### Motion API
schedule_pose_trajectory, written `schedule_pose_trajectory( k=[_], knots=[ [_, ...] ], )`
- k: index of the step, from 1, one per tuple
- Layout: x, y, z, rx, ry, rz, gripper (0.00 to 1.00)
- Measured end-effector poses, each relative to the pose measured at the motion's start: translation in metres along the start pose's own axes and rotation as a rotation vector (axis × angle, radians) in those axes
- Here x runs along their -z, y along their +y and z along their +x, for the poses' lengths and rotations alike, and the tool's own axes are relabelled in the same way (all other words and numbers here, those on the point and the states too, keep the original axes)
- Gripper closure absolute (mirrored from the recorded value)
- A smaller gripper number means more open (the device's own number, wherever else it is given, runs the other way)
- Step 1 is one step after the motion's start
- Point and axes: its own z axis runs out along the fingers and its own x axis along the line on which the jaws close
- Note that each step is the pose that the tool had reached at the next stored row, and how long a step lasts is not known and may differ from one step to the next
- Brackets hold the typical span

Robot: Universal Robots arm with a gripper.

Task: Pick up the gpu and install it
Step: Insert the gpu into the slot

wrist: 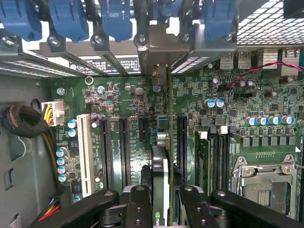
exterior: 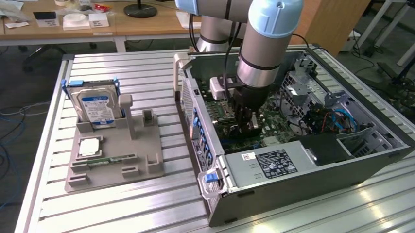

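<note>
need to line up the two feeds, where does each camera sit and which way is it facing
Exterior view: off the arm, high, looking down across the slatted table at the open computer case; the arm reaches into it.
Wrist view: on the wrist, facing the motherboard and its slots inside the case; the end effector is shut on the gpu, seen edge-on.
Shared: the case interior, the motherboard and the end effector.

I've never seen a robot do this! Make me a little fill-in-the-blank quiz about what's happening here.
1. The pincer holds the gpu, standing on ____ above the motherboard.
2. The arm reaches down into an open computer ____.
3. On the grey holder outside, the hard drive wears a blue and ____ label.

Missing words: edge; case; white
</note>
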Motion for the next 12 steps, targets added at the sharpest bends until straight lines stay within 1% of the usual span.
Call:
schedule_pose_trajectory(
  k=[6, 7, 8, 11, 12],
  knots=[
    [-0.0002, 0.0002, -0.0001, 0.000, -0.0006, -0.0002, 0.73],
    [-0.0001, 0.0002, 0.0000, 0.000, -0.0003, 0.0000, 0.67],
    [0.0000, 0.0002, 0.0000, 0.000, -0.0001, 0.0000, 0.67],
    [0.0000, 0.0000, 0.0000, 0.000, 0.0000, -0.0001, 0.49],
    [0.0000, 0.0000, 0.0000, 0.000, 0.0000, 0.0000, 0.49]
  ],
)
